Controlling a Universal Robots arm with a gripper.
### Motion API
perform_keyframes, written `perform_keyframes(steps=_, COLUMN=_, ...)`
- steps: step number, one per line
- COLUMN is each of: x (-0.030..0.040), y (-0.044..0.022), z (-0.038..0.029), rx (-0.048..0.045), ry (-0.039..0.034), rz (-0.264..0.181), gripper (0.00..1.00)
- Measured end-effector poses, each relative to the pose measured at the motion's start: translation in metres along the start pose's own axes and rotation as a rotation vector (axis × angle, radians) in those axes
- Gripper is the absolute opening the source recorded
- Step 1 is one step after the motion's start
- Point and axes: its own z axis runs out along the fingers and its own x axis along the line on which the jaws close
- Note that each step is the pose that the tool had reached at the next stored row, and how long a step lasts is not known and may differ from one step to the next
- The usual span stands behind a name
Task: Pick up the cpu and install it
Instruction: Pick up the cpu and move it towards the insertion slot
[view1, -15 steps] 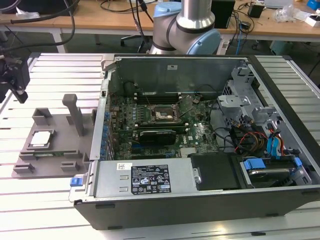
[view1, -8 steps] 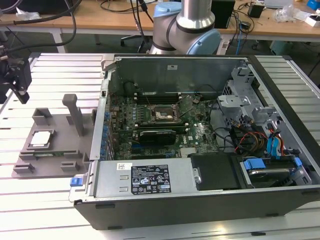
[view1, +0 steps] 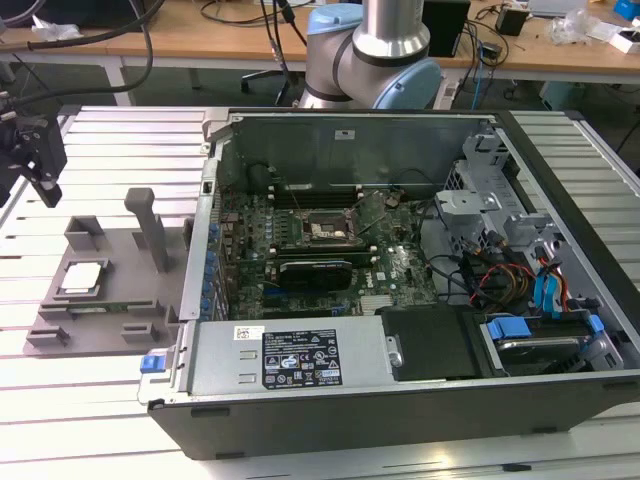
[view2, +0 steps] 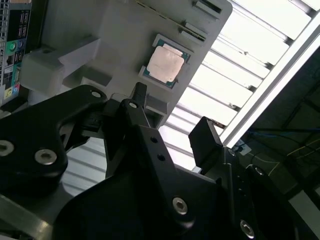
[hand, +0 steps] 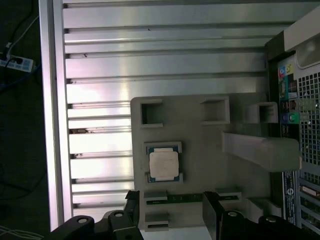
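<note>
Poised with black two-finger gripper (hand: 172, 202) spread and empty, above small silver-grey square cpu (hand: 164, 165).
Centre over grey moulded tray (hand: 200, 160) pocket — descend level, pinch opposite edges lightly.

A slotted aluminium table (view1: 110, 150) of long silver slats carries 2 things directly: a flat grey holder plate (view1: 110, 250) toward the exterior view's left, and an open computer case (view1: 400, 415) just beside it on the exterior view's right. The cpu (view1: 82, 278) sits in a square recess of the plate.
</note>
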Motion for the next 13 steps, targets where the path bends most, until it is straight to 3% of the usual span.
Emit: perform_keyframes(steps=13, x=-0.0015, y=0.0001, z=0.015, rx=0.0006, ry=0.0, rz=0.0, gripper=0.62)
